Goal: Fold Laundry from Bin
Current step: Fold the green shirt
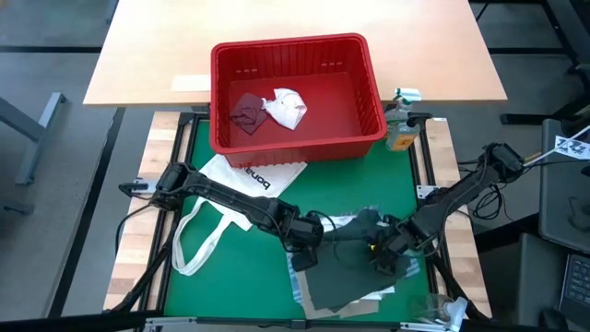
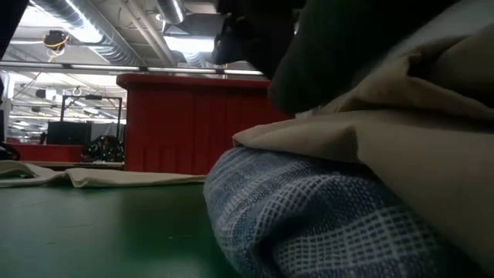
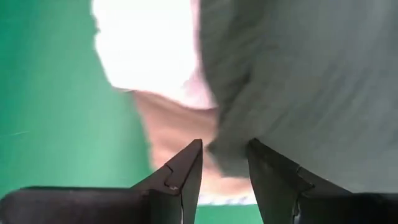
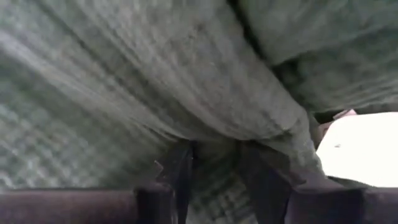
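**Laundry table, contents by size**

Green table [image 1: 212, 277]: covered mat, both arms low over its near middle.

Red bin [image 1: 297, 92]: stood at the far edge of the mat, holding two small pieces, one maroon piece [image 1: 246, 113] and one white piece [image 1: 286, 107], touching each other.

White tote bag [image 1: 241, 184]: lay flat left of centre, just near of the bin, straps trailing toward the near left.

Laundry pile [image 1: 346, 281]: near middle of the mat; dark green-grey top [image 1: 361, 227] uppermost, over a tan shirt [image 2: 401, 131] and blue-striped cloth [image 2: 309, 224].

Left gripper [image 1: 308, 232]: at the left edge of the green-grey top, fingers [image 3: 186, 171] part open above it.

Right gripper [image 1: 385, 254]: at the top's right edge, fingers [image 4: 180, 168] pinched on its cloth.

Bottle [image 1: 401, 120]: stood just right of the bin
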Robot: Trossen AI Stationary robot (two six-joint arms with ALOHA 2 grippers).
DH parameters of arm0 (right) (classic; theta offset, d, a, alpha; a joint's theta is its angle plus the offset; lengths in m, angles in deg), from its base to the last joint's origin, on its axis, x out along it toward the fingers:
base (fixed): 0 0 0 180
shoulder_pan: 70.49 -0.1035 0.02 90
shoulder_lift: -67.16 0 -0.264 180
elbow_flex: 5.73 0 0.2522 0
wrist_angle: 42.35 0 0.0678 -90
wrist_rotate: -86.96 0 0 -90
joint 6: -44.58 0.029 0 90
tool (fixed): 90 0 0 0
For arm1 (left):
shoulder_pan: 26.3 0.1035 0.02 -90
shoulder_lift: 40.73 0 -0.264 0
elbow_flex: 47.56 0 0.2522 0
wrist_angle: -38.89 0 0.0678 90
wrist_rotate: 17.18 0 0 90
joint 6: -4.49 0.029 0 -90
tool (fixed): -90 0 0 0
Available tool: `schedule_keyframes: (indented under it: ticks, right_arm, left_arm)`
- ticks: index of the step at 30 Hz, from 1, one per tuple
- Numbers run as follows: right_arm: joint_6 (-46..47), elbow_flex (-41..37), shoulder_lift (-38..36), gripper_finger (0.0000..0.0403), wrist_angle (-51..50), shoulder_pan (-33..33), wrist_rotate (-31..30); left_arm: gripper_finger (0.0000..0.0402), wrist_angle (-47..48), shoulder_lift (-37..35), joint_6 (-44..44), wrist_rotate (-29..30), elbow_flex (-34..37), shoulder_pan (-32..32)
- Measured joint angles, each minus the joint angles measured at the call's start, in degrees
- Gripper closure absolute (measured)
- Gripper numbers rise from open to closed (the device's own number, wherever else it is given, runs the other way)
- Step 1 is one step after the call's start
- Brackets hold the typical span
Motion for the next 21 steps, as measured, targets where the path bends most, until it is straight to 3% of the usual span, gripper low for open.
schedule_keyframes:
  ticks: [7,13,21]
  right_arm:
    - [-6.64,-0.04,-0.02,0.0267,2.13,6.75,-0.65]
    - [-14.37,1.09,-0.54,0.0267,0.69,12.18,5.06]
    - [-17.86,7.63,-6.21,0.0267,-7.44,13.22,3.75]
  left_arm:
    - [0.0278,8.54,-0.07,5.88,3.78,0.0,2.0]
    - [0.0278,12.89,-2.18,8.94,3.5,0.0,4.41]
    - [0.0278,12.53,-9.43,6.84,3.42,0.0,5.33]
